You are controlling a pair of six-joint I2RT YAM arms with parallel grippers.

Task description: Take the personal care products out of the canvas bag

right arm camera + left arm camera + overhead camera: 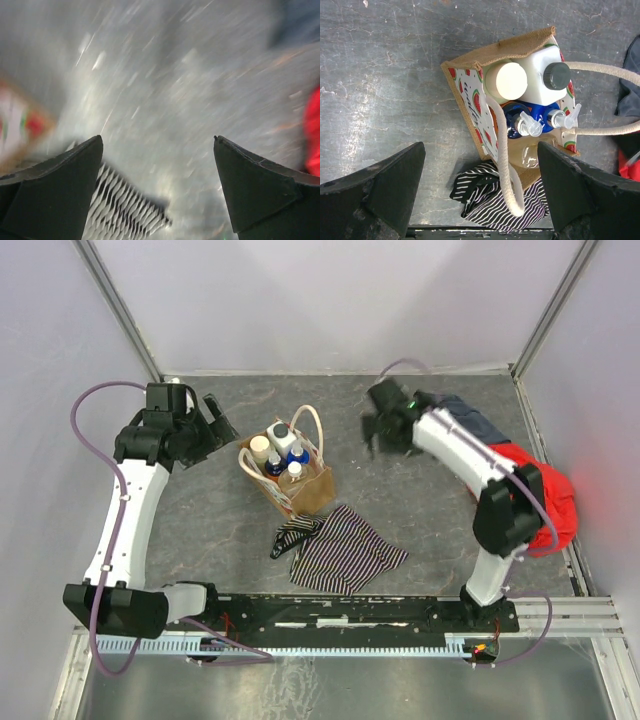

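Observation:
The tan canvas bag point(316, 490) stands upright mid-table with its cream handles up, and several personal care products stand inside it. In the left wrist view the bag point(510, 46) holds a cream-capped cylinder point(506, 81), a white flat bottle point(536, 61) with a dark cap, two blue-topped pump bottles point(526, 119) and a pale bottle point(526, 155). My left gripper point(215, 422) is open and empty just left of the bag point(480, 150). My right gripper point(374, 436) is open and empty to the right of the bag, above bare table point(157, 140). That view is motion-blurred.
A black-and-white striped garment point(342, 550) lies in front of the bag and shows in both wrist views point(490, 197) point(125, 210). A red cloth point(548, 505) and a grey-blue cloth point(478, 422) lie at the right wall. Walls enclose the table on three sides.

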